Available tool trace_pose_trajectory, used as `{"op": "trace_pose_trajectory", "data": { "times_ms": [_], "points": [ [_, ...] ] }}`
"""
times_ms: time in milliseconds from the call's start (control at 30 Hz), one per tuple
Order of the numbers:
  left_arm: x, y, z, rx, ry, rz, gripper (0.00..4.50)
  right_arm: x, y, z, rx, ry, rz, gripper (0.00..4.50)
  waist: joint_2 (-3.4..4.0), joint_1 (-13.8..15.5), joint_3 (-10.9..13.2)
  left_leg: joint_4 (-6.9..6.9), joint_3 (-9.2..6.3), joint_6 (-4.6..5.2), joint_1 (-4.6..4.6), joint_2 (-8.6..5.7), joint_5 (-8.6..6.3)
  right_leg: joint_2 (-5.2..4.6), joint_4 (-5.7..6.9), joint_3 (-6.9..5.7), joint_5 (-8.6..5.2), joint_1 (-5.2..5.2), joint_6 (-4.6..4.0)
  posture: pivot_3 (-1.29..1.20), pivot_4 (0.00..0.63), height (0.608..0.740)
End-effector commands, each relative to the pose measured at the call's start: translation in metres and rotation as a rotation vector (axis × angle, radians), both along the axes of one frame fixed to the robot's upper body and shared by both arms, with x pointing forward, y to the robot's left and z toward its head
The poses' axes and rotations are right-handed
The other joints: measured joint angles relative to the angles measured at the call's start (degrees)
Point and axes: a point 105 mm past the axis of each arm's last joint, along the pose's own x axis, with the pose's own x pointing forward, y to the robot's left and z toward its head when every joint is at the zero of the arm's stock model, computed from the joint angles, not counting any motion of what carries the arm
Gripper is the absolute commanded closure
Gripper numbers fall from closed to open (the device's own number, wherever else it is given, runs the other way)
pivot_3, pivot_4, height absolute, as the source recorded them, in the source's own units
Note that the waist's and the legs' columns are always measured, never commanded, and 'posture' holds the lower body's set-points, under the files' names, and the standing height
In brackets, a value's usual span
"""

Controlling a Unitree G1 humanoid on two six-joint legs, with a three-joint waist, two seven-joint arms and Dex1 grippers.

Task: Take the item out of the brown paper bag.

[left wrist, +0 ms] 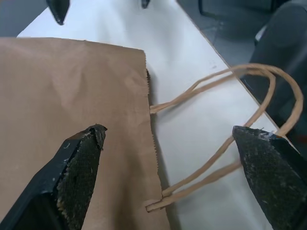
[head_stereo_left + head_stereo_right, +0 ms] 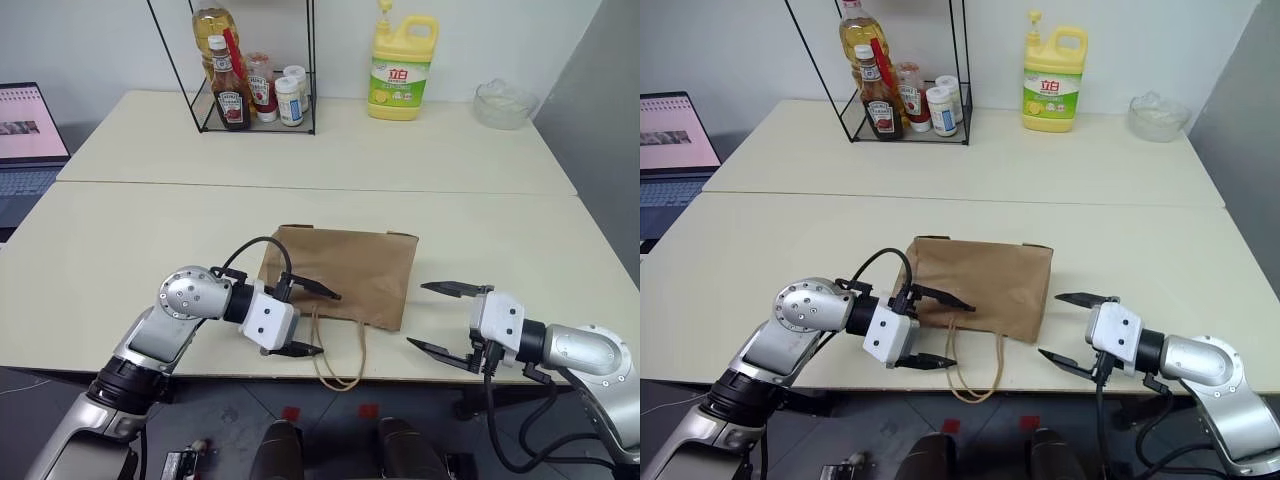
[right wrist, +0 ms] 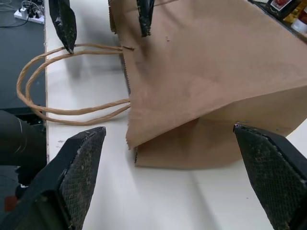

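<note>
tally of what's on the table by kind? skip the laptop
Brown paper bag: 1
Wire rack: 1
Bottles and jars in the rack: 5 (oil bottle, ketchup bottle, red-labelled jar, 2 white jars)
Yellow detergent jug: 1
Clear glass bowl: 1
Total: 9

the brown paper bag (image 2: pixel 345 270) is matt, creased kraft with twisted paper handles (image 2: pixel 338 358). the table (image 2: pixel 120 250) looks smooth and matt.

2 silver-grey metal arms are shown, each ended by a white wrist block, 2 black fingers and looped black cables.
</note>
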Motion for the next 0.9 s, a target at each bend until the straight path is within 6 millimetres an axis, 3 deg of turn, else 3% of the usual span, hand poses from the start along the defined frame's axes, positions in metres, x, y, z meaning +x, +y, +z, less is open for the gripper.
{"op": "trace_pose_trajectory", "data": {
  "times_ms": [33,167,333,600,900],
  "points": [
    [0.001,0.008,0.012,0.001,-0.05,-0.01,0.0,-0.003,-0.005,0.006,-0.02,-0.038,0.004,0.03,0.0,0.0,0.0,0.01,0.0,0.0,0.0,0.0,0.0,0.0,0.0,0.0,0.0,0.0,0.0,0.0,0.15,0.74],
    [0.0,0.026,0.017,0.081,-0.067,-0.037,0.0,-0.005,-0.009,0.002,-0.032,-0.026,0.007,0.03,0.0,0.0,0.0,0.03,-0.01,0.0,0.03,0.0,0.0,0.0,0.02,-0.01,0.0,0.02,0.0,0.0,0.15,0.74],
    [0.002,0.034,0.012,0.103,-0.087,-0.049,0.0,-0.006,-0.007,-0.001,-0.029,-0.022,0.016,0.03,0.0,0.0,0.0,0.07,-0.01,0.0,0.03,0.0,0.0,0.01,0.01,-0.01,0.0,0.05,0.0,0.0,0.15,0.74],
    [0.003,0.003,0.012,-0.044,-0.082,-0.034,0.0,-0.006,-0.005,-0.003,-0.03,-0.019,0.015,0.03,0.0,0.1,0.0,0.18,-0.12,0.01,0.02,0.01,-0.01,0.01,0.01,-0.1,0.0,0.16,0.0,0.0,0.15,0.74],
    [0.006,0.006,0.019,-0.061,0.001,0.018,0.0,-0.005,-0.008,-0.006,-0.048,-0.015,0.017,0.03,0.0,0.1,0.0,0.21,-0.17,0.02,0.06,0.0,-0.01,0.01,0.01,-0.15,0.0,0.24,0.0,0.0,0.15,0.74]
  ]
}}
